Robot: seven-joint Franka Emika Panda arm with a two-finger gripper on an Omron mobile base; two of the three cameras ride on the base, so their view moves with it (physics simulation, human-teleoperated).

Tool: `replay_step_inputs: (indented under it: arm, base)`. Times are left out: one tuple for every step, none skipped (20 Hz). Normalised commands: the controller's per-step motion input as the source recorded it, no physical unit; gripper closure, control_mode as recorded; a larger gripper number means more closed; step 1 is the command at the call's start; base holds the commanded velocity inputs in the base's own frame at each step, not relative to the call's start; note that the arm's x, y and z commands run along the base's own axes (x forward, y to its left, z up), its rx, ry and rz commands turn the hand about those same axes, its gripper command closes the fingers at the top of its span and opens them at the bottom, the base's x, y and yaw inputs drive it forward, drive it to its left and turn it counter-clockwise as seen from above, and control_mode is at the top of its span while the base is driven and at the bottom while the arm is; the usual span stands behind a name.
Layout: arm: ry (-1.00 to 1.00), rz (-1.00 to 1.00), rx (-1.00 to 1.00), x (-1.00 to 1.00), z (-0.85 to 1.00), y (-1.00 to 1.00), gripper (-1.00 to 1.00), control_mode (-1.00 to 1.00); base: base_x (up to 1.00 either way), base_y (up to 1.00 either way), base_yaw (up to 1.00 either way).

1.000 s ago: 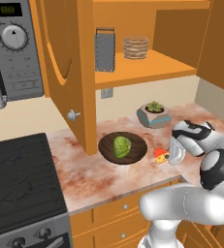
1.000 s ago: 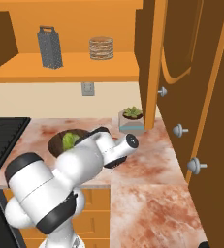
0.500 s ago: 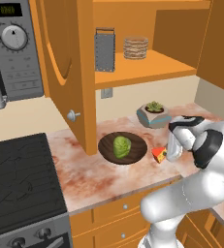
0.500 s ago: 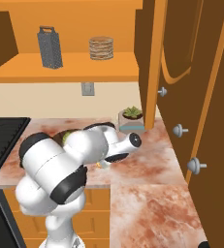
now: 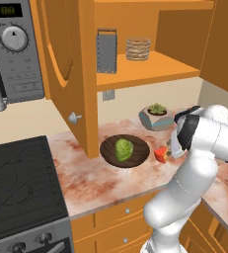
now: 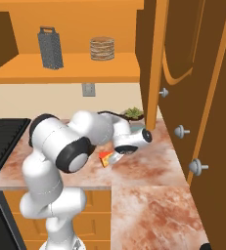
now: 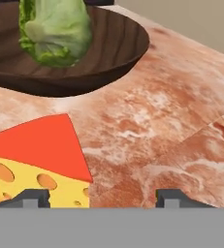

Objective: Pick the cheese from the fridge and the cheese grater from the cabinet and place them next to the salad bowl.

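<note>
end effector point(image 7: 98, 197) spread low beside cheese point(image 7: 36, 162), near salad bowl point(image 7: 108, 53).

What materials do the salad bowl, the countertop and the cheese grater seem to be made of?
The salad bowl looks like dark wood with a smooth finish: fine grain lines run along its wall. The countertop looks like polished reddish marble or similar stone, mottled with pale veins. The cheese grater looks like dull grey metal, its faces dotted with perforations.

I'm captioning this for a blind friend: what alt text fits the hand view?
A wedge of cheese lies on a marbled reddish counter, beside a dark brown salad bowl holding a green lettuce head. The tips of the open gripper rise at the bottom edge.
</note>
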Motion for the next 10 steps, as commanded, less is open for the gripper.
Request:
replay_step_inputs:
  arm:
    - [-0.01,0.02,0.00,0.04,-0.16,0.00,-1.00,-1.00]
    - [0.00,0.01,0.00,0.04,-0.14,0.00,-1.00,-1.00]
    - [-0.01,0.01,0.00,0.00,-0.08,0.00,-1.00,-1.00]
    - [-0.06,0.00,0.00,0.00,0.00,0.00,-1.00,-1.00]
    - [-0.08,0.00,0.00,-0.04,0.00,0.00,-1.00,-1.00]
    - [-0.07,0.00,0.00,-0.11,0.00,0.00,-1.00,-1.00]
    - [-0.08,0.00,0.00,-0.14,0.08,0.00,-1.00,-1.00]
    - [-0.09,0.00,0.00,-0.14,0.09,0.10,-1.00,-1.00]
    - [-0.09,0.00,0.00,-0.16,0.09,0.14,-1.00,-1.00]
    - [-0.09,0.00,0.00,-0.15,0.12,0.19,-1.00,-1.00]
  base:
    - [0.00,0.00,0.00]
    - [0.00,0.00,0.00]
    - [0.00,0.00,0.00]
    - [0.00,0.00,0.00]
    - [0.00,0.00,0.00]
    - [0.00,0.00,0.00]
    - [0.00,0.00,0.00]
    - [0.00,0.00,0.00]
    - [0.00,0.00,0.00]
    - [0.00,0.00,0.00]
